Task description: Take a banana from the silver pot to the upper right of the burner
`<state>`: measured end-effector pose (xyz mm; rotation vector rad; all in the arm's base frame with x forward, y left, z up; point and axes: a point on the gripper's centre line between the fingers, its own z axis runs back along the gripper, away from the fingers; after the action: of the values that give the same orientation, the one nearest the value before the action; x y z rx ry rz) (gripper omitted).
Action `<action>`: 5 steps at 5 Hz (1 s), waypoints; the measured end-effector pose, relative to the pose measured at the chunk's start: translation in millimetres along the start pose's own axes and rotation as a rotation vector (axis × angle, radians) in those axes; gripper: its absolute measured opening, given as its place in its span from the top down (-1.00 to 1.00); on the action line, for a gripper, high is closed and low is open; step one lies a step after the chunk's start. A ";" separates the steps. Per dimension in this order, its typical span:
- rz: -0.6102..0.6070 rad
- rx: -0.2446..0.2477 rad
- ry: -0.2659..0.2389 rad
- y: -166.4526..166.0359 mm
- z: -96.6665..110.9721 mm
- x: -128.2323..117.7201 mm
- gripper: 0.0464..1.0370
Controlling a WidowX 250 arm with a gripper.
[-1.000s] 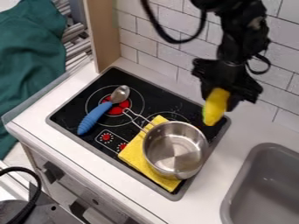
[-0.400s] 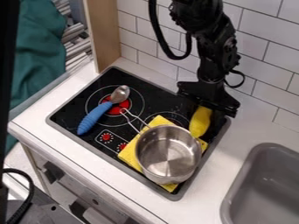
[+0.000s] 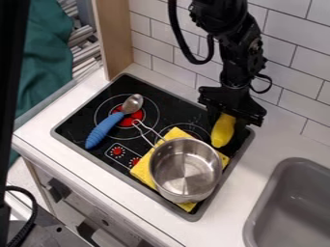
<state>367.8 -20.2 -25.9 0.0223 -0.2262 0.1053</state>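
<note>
The black two-finger gripper (image 3: pixel 226 115) has its fingers closed on the yellow banana's (image 3: pixel 223 131) upper end. The banana is at the black stovetop's (image 3: pixel 169 114) right side, just beside the silver metal pot (image 3: pixel 183 172).

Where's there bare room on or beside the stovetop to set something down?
Bare: the white counter between stovetop and sink, plus a small stretch of stovetop between the spoon's bowl and the gripper. Crowded: the stovetop's right half, with pot, yellow cloth and banana bunched together.
</note>
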 end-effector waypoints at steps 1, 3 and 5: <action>-0.019 -0.005 -0.008 -1.8 1.8 4.1 -0.80; -0.062 0.022 -0.061 -6.0 31.8 9.7 -0.94; -0.062 0.043 -0.143 -5.4 91.1 5.7 -0.94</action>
<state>353.5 -28.1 64.2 0.0799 -0.3654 0.0470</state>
